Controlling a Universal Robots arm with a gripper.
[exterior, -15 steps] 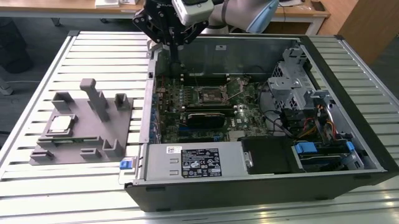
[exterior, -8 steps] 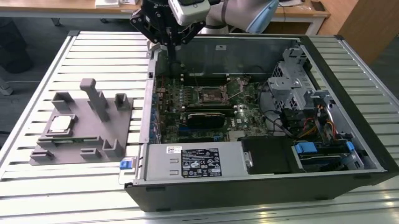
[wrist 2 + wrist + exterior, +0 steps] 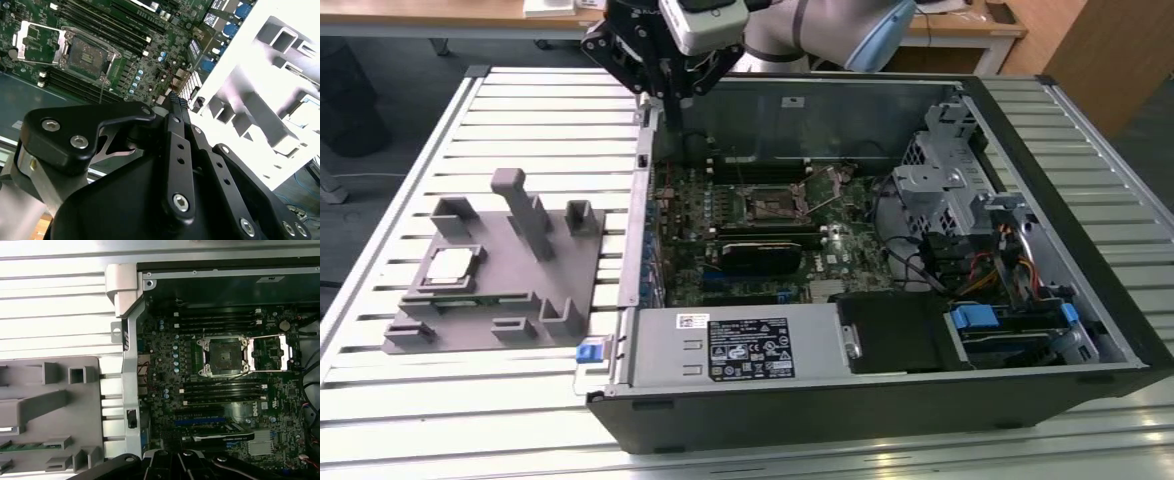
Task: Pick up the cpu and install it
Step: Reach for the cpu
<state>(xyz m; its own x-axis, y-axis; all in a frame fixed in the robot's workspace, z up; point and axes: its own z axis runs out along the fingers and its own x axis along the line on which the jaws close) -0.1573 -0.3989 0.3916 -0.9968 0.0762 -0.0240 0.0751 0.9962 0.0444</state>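
The cpu (image 3: 450,264), a small silvery square, lies in a pocket of the grey plastic fixture (image 3: 507,290) on the exterior view's left. My gripper (image 3: 674,100) hangs high over the back left corner of the open computer case (image 3: 881,400), well apart from the cpu. Its black fingers (image 3: 176,130) lie pressed together, shut on nothing. On the green motherboard, the cpu socket (image 3: 771,207) stands bare with its metal frame swung open. Both wrist views show this socket (image 3: 87,55) (image 3: 223,356). The fixture (image 3: 75,405) sits beside the case wall.
A green memory stick (image 3: 30,445) rests in a fixture slot. Inside the case are a black heatsink block (image 3: 771,250), a power supply (image 3: 740,345), drive cages (image 3: 961,190) and cables. The case stands on a slatted metal table (image 3: 547,110).
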